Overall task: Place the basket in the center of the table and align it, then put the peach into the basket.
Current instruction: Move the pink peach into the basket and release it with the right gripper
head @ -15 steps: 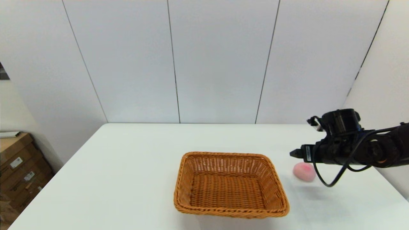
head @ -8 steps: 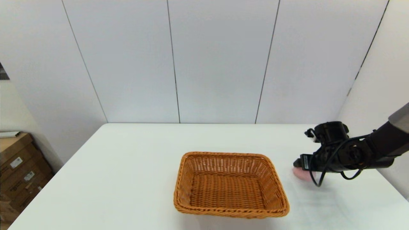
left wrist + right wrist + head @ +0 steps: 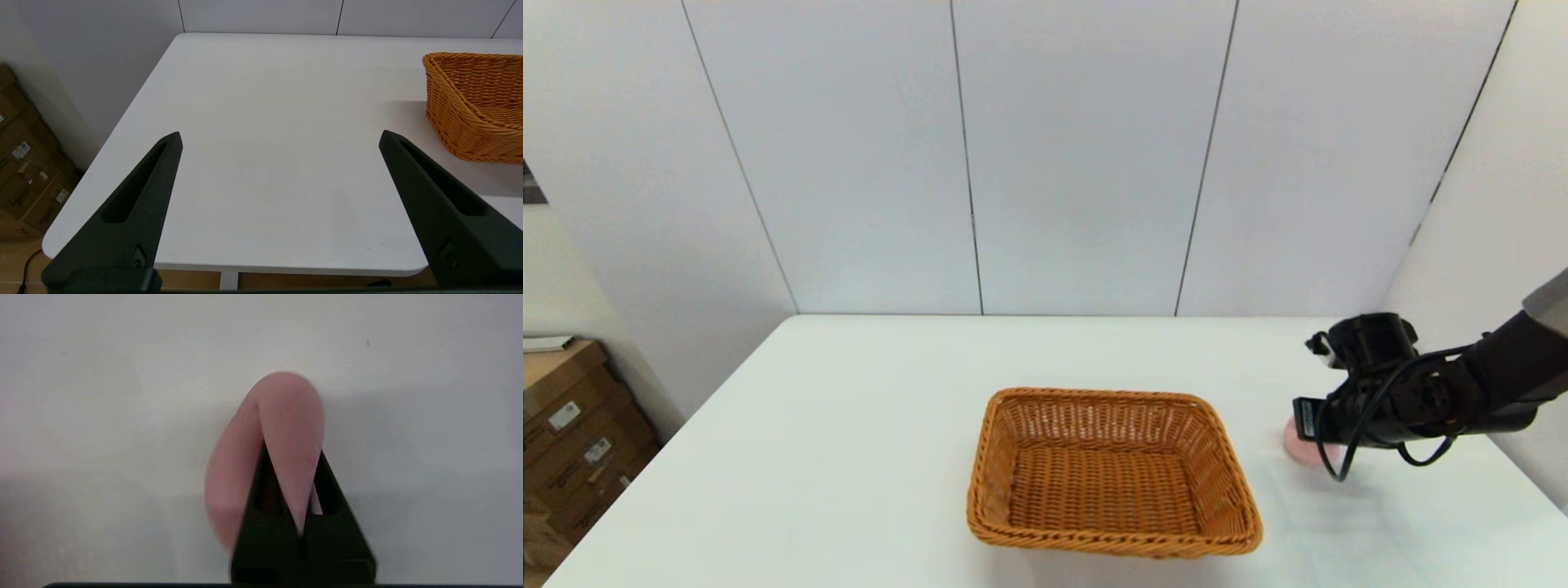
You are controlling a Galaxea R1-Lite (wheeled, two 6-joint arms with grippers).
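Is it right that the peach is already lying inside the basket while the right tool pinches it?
No. The peach is on the table, beside the basket, not inside; the head view shows this. The right tool does pinch it.

Head high; wrists low, close.

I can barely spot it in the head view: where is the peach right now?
The peach sits on the table, right of the basket, pinched between the right gripper fingers; the basket holds nothing.
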